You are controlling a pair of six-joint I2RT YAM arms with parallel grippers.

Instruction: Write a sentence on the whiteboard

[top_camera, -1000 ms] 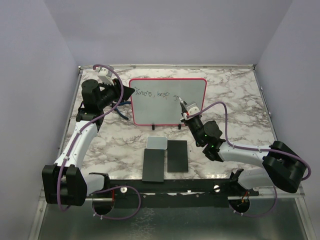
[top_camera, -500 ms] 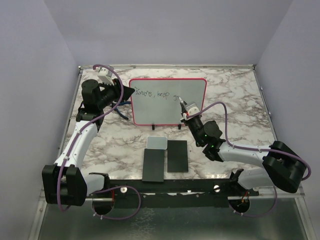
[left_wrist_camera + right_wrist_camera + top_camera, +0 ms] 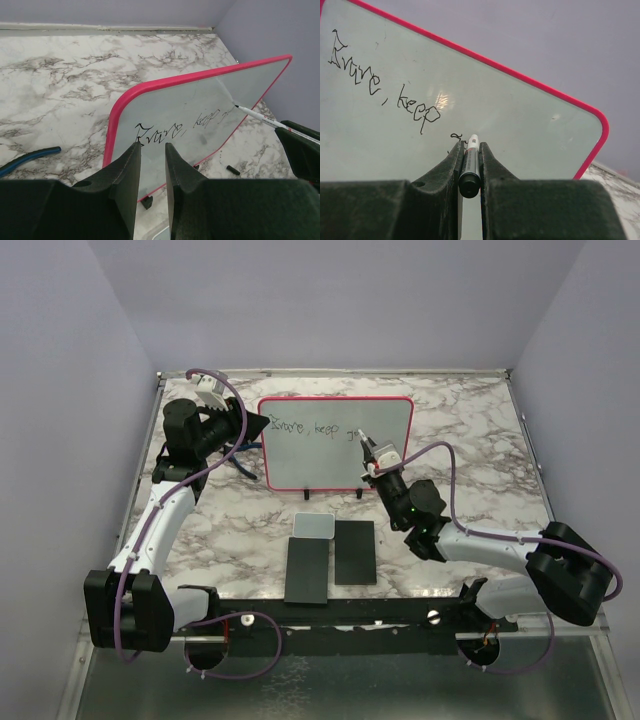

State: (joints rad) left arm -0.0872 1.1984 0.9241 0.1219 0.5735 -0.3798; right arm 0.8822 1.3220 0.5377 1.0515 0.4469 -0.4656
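Writing is running partway: the sentence [image 3: 417,107] is reading something like "Brave, keep" (the first word is scrawled, so I am guessing at it). The first letters of a next word are showing just past it. The board [image 3: 320,460] is standing upright at the back middle of the worktop [image 3: 470,440], its face turned toward the arms. The right end effector [image 3: 470,148] is pinching the marker [image 3: 470,167] between nearly closed fingers. The marker's tip is sitting at the board, right by those new letters. The left end effector [image 3: 152,150] is keeping only a narrow gap between its fingers at the board's left rim. Whether it is gripping that rim or only resting by it I cannot tell. By my reading, two words are done and a third is only just starting. The rest of the line is waiting, and the right part of the board is lying blank for it.
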